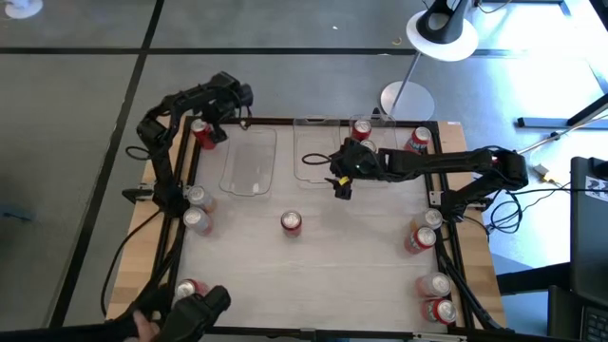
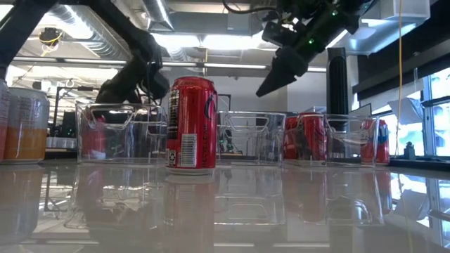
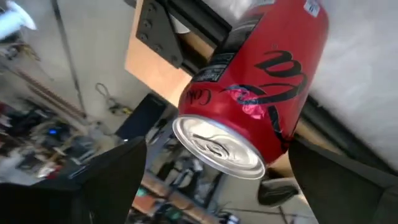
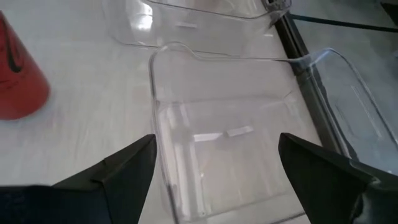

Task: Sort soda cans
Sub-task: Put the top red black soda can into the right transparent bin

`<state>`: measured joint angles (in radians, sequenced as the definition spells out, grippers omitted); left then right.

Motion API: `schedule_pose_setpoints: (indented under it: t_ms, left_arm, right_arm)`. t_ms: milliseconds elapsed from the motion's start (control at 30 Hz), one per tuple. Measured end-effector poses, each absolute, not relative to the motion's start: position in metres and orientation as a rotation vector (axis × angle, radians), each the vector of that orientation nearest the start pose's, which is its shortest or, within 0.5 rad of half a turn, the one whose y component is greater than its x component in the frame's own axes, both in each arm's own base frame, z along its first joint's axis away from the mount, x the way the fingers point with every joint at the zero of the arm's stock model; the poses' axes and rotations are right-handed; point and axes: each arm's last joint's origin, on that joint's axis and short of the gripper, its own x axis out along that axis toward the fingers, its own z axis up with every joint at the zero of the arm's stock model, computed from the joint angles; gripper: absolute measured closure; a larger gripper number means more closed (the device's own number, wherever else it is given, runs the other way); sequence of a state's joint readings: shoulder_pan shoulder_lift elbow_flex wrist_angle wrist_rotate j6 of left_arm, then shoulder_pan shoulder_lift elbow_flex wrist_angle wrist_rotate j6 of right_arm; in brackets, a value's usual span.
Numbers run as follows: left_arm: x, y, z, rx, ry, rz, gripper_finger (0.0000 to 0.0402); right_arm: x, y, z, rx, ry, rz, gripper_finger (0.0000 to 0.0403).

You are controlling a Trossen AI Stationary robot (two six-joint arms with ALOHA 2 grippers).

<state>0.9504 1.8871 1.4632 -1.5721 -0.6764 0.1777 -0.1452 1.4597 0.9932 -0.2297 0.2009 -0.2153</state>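
three clear plastic bins sit side by side at the far part of the light tabletop (image 1: 323,275): left bin (image 1: 249,161), rounded rectangle, and middle and right bins (image 1: 313,152) just beside it. black frame rails (image 1: 446,242) run along the table edges. beyond the table, a white lamp (image 1: 440,28) on a thin pole with a round base (image 1: 407,99). grey floor with dark lines (image 1: 76,142). low view: ceiling lights and a window (image 2: 436,116) in the room behind.

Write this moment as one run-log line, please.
left gripper: jaws open around red can, far-left corner | right gripper: jaws open, empty, above clear bin | centre can: standing, untouched
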Motion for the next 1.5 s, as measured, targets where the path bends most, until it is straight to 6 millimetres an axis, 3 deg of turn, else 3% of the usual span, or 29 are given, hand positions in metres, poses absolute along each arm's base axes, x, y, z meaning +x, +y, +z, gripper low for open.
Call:
schedule_pose_setpoints:
  t_ms: [333,567,1067,1300,1500]
  left_arm:
    - [0.161,0.258,0.205,-0.079,2.335,0.521,0.0023]
    - [0.161,0.259,0.194,-0.031,2.319,0.432,0.0023]
    - [0.166,0.265,0.190,-0.073,2.204,0.636,0.0023]
    - [0.166,0.264,0.190,-0.077,2.213,0.630,0.0023]
    - [0.164,0.261,0.192,-0.084,2.245,0.602,0.0062]
  right_arm:
    - [0.307,-0.050,0.248,-0.204,0.715,-0.231,0.0066]
    - [0.307,-0.049,0.249,-0.186,0.709,-0.231,0.0066]
    - [0.308,-0.049,0.249,-0.195,0.706,-0.228,0.0066]
    - [0.308,-0.049,0.249,-0.207,0.707,-0.224,0.0066]
    - [0.308,-0.049,0.249,-0.212,0.708,-0.222,0.0066]
